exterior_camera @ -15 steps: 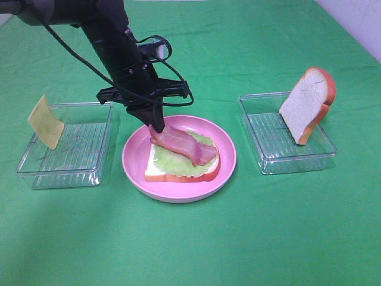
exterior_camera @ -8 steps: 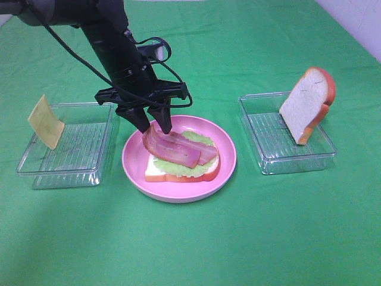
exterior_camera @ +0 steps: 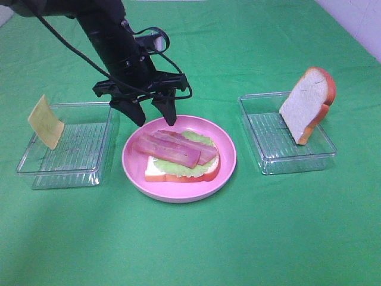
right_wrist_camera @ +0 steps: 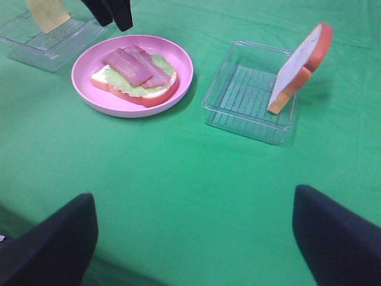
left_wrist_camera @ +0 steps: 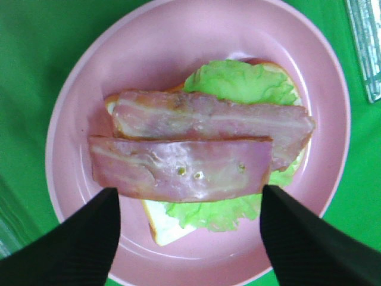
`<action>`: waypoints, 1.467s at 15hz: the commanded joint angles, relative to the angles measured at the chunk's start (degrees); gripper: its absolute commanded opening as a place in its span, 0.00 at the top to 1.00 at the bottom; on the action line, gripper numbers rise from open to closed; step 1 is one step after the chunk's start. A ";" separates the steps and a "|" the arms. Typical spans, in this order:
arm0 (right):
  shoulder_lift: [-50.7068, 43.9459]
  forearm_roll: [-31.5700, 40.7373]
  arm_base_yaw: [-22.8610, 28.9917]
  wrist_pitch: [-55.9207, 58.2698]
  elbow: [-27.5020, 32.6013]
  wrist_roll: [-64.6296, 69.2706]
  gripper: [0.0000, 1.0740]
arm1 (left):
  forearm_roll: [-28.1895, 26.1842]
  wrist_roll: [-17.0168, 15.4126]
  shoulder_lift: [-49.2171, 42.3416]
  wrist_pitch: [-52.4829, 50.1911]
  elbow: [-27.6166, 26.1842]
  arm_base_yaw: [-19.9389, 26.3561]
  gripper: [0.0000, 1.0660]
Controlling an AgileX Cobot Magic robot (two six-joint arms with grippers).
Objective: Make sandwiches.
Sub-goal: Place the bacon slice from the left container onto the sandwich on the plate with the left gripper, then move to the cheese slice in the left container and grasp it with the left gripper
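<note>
On the round pink plate (exterior_camera: 226, 156) lies a bread slice (exterior_camera: 156, 172) with a green lettuce leaf (exterior_camera: 178, 168) and two bacon strips (exterior_camera: 169, 149) on top. The stack also shows in the left wrist view (left_wrist_camera: 196, 161) and the right wrist view (right_wrist_camera: 134, 74). My left gripper (exterior_camera: 155, 118) is open and empty, just above the plate's far-left rim. A second bread slice (exterior_camera: 306, 104) leans upright in the right clear tray (exterior_camera: 286, 156). A yellow-orange cheese square (exterior_camera: 45, 122) leans in the left clear tray (exterior_camera: 65, 164). My right gripper (right_wrist_camera: 193, 238) is open over bare cloth, far from everything.
A green cloth (exterior_camera: 190, 244) covers the table. The left arm and its cables (exterior_camera: 113, 42) stand over the area behind the plate. A pale wall or floor edge (exterior_camera: 357, 18) shows at the far right corner.
My left gripper let go of the second bacon strip, opened and rose back from the plate. The strip now lies flat beside the first on the lettuce.
</note>
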 commanded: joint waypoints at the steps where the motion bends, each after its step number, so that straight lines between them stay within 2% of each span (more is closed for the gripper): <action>1: -0.86 -0.06 0.06 0.17 0.17 -0.69 0.21 | 2.18 -0.74 -3.21 0.97 -2.01 -0.29 0.27; 2: -0.86 -0.06 0.06 0.17 0.17 -0.69 0.21 | 4.18 -1.60 -4.07 2.23 -3.55 -0.29 0.22; 6: -0.86 -0.06 0.06 0.17 0.17 -0.69 0.21 | 14.61 -4.13 -6.59 7.79 -10.14 -0.29 0.21; 7: -0.86 -0.06 0.06 0.17 0.17 -0.69 0.21 | 19.08 -4.70 -6.65 11.57 -13.18 -0.29 0.21; 11: -0.86 -0.06 0.06 0.17 0.17 -0.69 0.21 | 26.93 -5.16 -7.33 11.52 -14.38 0.40 0.21; 13: -0.86 -0.06 0.06 0.17 0.17 -0.69 0.21 | 25.38 -5.33 -7.33 11.52 -14.38 3.15 0.21; 14: -0.86 -0.06 0.06 0.17 0.17 -0.69 0.21 | 22.00 -5.33 -7.33 11.52 -14.38 7.33 0.21; 17: -0.86 -0.06 0.06 0.17 0.17 -0.69 0.21 | 17.13 -5.33 -7.33 11.52 -14.27 12.49 0.21; 20: -0.86 -0.06 0.06 0.17 0.17 -0.69 0.21 | 16.79 -5.33 -7.28 11.57 -14.27 17.13 0.21; 22: -0.86 -0.06 0.06 0.17 0.17 -0.69 0.21 | 16.79 -5.33 -7.28 11.57 -12.26 19.71 0.22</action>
